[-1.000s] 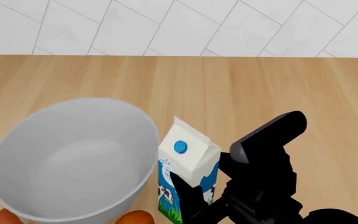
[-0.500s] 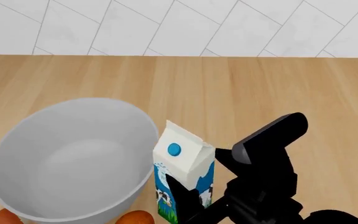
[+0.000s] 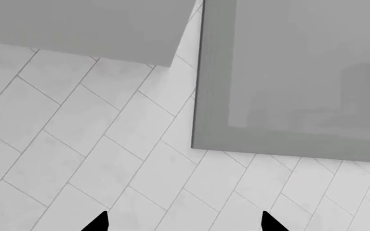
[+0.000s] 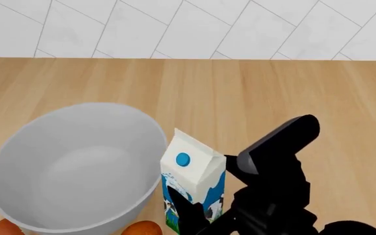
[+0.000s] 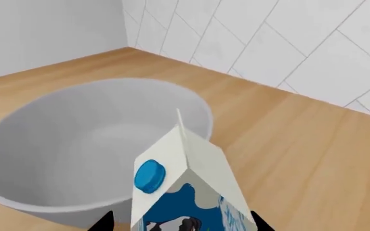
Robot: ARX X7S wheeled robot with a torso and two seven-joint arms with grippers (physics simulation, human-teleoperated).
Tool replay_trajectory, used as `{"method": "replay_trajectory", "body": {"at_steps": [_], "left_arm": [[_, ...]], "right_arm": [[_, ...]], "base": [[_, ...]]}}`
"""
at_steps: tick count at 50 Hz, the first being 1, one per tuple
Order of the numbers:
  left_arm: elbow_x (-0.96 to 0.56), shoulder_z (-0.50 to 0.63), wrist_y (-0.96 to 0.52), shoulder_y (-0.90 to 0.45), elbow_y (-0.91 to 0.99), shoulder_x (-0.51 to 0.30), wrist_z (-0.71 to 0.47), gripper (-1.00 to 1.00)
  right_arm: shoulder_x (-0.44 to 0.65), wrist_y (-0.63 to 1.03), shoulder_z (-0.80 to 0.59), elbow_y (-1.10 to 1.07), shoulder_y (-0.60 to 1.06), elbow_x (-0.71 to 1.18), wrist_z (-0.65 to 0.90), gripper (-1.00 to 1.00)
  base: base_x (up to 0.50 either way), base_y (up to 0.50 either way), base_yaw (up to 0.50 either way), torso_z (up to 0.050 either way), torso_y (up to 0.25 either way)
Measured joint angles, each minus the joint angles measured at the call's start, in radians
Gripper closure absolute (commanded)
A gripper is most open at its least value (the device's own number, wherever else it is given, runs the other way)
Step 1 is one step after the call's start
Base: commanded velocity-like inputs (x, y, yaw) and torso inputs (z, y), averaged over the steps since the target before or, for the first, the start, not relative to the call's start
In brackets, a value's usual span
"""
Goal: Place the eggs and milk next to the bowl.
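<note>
The milk [image 4: 193, 182] carton stands almost upright on the wooden counter, close against the right side of the bowl [image 4: 77, 169]. My right gripper [image 4: 198, 208] is open around the milk, one black finger crossing its front face. The right wrist view shows the milk [image 5: 188, 185] between the fingertips of the right gripper [image 5: 181, 224], with the bowl [image 5: 88, 144] just behind it. Two eggs [image 4: 142, 228] [image 4: 5, 228] peek out under the bowl's near rim, cut off by the picture's edge. My left gripper [image 3: 181, 224] is open and holds nothing; it faces a tiled wall.
A wooden counter [image 4: 253, 93] runs back to a white tiled wall [image 4: 195, 29]. In the left wrist view, grey cabinet panels [image 3: 300, 72] hang on the tiles. The black right arm [image 4: 279, 171] stands just right of the carton.
The milk has shifted left toward the bowl, sunk a little and gone from tilted to nearly upright, the right gripper moving with it. Bowl and eggs have not moved.
</note>
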Motion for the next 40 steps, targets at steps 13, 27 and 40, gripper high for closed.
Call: {"method": "replay_trajectory", "body": {"at_steps": [13, 27, 40], "left_arm": [[-0.003, -0.004, 0.002, 0.003, 0.003, -0.003, -0.001, -1.0], [-0.009, -0.01, 0.001, 0.004, 0.009, -0.008, -0.006, -1.0], [-0.012, -0.013, 0.002, 0.002, 0.008, -0.01, -0.007, -1.0]], "right_arm": [[0.009, 0.026, 0.007, -0.023, 0.028, 0.024, 0.018, -1.0], [0.015, 0.062, 0.018, -0.045, 0.083, 0.062, 0.042, -1.0], [0.018, 0.097, 0.033, -0.074, 0.139, 0.107, 0.073, -1.0]], "base": [[0.0, 0.0, 0.0, 0.0, 0.0], [0.0, 0.0, 0.0, 0.0, 0.0], [0.0, 0.0, 0.0, 0.0, 0.0]]}}
